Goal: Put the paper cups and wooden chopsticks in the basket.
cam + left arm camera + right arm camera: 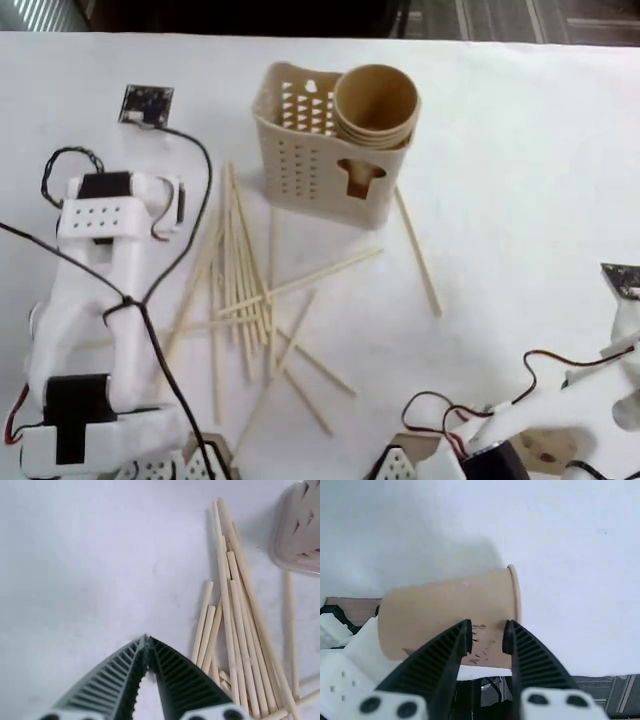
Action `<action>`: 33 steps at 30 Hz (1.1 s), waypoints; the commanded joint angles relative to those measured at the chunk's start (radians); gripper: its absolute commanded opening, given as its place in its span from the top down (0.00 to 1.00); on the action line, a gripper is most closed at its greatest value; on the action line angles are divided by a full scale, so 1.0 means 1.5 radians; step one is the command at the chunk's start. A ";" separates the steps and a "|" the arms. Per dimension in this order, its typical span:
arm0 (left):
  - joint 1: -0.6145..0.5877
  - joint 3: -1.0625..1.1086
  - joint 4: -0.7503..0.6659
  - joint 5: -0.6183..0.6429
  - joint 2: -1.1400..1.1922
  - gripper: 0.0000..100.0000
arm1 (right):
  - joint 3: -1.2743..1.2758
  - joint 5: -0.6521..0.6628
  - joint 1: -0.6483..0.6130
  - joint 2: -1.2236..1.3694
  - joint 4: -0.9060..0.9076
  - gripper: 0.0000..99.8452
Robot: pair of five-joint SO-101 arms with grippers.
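The left gripper [148, 642] is hanging shut and empty just beside the wooden chopsticks [235, 630]. These are lying fanned out on the surface [520, 150] in front of the basket [300, 175], with one stray chopstick [418, 252] just off the basket's other front corner. A stack of paper cups [375, 100] is already sitting in the basket. The right gripper [486, 632] is hovering, jaws only slightly parted and gripping nothing I can see, over a paper cup [445, 610] lying on its side well away from the basket. That cup is looking light and crushable (thin wall, stiffer rolled rim), so I'm favouring a gentle pinch at the rim. The sticks are looking stiff, thin and prone to rolling, so a mid-length hold is seeming safest.
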 commanded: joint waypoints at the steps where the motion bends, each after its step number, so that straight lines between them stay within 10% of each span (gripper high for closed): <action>1: -0.006 -0.004 -0.011 0.004 -0.026 0.98 | -0.043 0.005 0.007 -0.019 -0.002 0.88; 33: -0.006 -0.004 -0.011 0.000 -0.023 0.98 | 0.093 0.006 -0.029 -0.014 -0.007 0.93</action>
